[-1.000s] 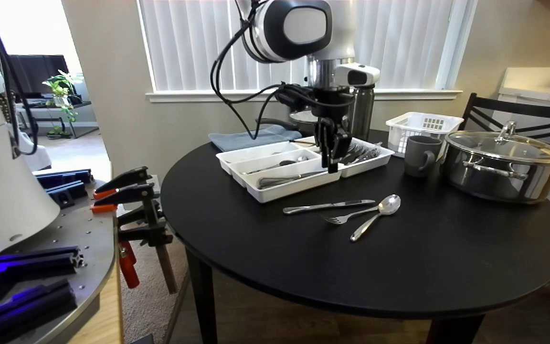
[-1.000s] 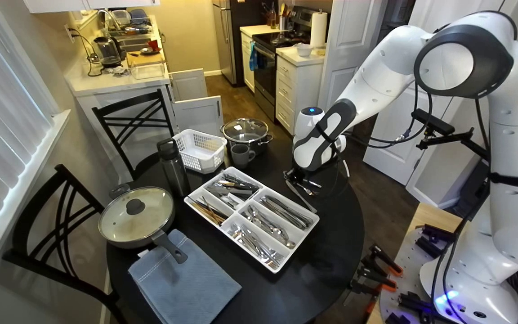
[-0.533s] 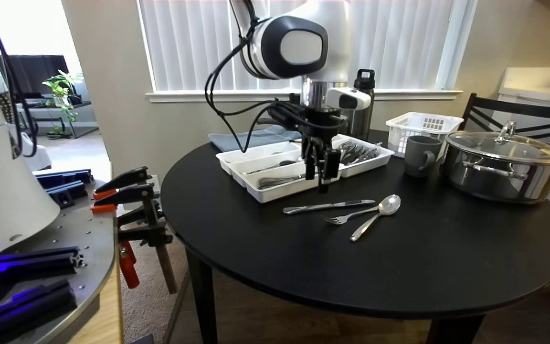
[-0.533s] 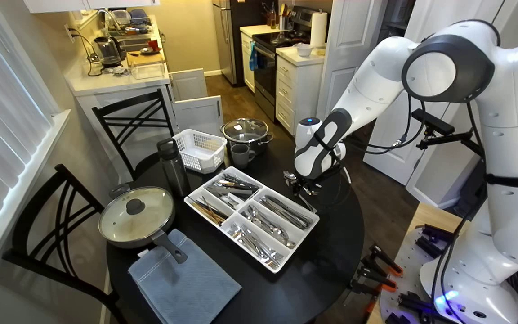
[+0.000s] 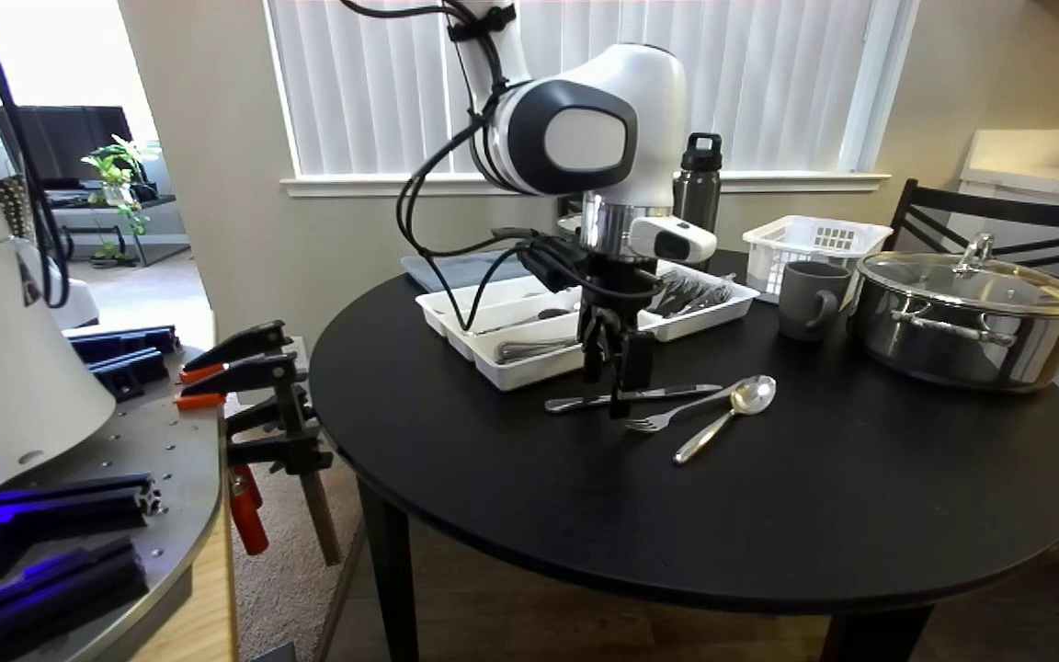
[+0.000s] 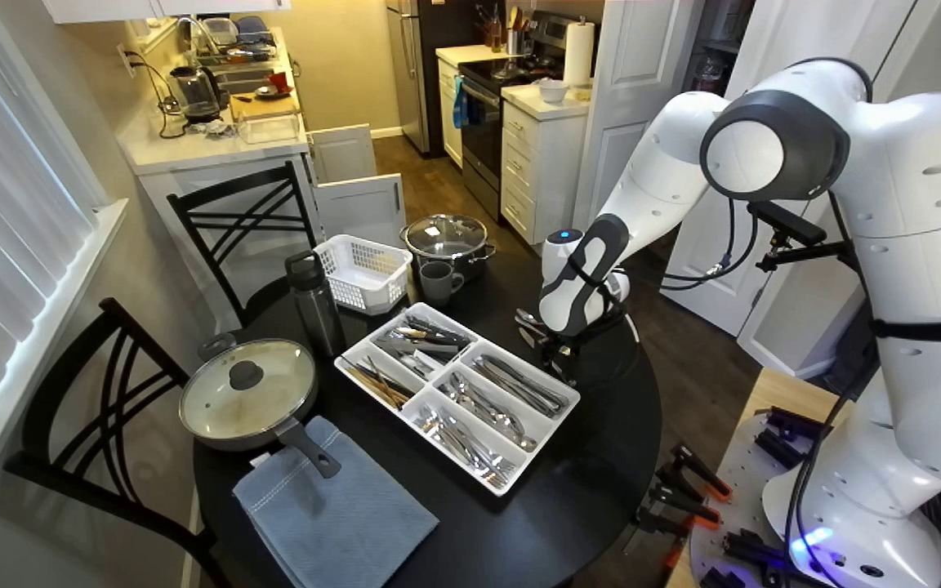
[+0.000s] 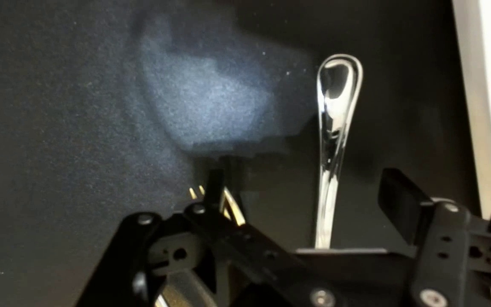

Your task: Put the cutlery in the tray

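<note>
Straddling knife (image 7: pixel 333 140), gripper (image 7: pixel 307 192) w/ jaws spread, nothing held.
Tray (image 5: pixel 539 370) well stocked; knife, fork (image 5: pixel 654 422) & spoon (image 5: pixel 754 395) on tbl (image 5: pixel 768 515), so prob. 3 pcs left.

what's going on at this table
A robot arm seems set to move a knife into the white tray, which already holds other cutlery. Its gripper is open, the knife's handle between the jaws in the wrist view but not gripped. A fork and a spoon lie nearby on the black table.
</note>
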Controlling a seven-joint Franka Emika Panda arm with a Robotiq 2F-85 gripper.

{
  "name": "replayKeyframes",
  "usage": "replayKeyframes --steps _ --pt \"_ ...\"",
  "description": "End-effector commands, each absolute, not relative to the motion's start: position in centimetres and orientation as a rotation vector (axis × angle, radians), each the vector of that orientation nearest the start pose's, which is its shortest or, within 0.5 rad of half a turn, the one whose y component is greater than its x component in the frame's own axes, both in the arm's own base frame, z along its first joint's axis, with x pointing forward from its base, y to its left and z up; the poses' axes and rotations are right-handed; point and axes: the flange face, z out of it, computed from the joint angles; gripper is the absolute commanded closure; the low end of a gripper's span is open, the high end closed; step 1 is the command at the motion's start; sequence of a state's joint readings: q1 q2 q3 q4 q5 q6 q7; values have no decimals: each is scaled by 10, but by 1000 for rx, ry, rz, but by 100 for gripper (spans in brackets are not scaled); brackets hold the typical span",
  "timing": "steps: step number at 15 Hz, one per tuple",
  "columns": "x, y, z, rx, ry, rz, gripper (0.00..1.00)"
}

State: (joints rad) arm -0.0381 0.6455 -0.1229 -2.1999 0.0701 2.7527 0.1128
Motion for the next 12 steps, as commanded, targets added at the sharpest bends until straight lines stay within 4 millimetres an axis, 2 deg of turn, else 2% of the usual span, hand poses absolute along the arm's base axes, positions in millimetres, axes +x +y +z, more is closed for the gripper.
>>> replayKeyframes --steps 1,10,12 --pt "519 -99 71 -3146 518 149 40" --pt "525 -102 71 -3143 524 136 96" --pt "524 -103 71 -3143 526 136 100"
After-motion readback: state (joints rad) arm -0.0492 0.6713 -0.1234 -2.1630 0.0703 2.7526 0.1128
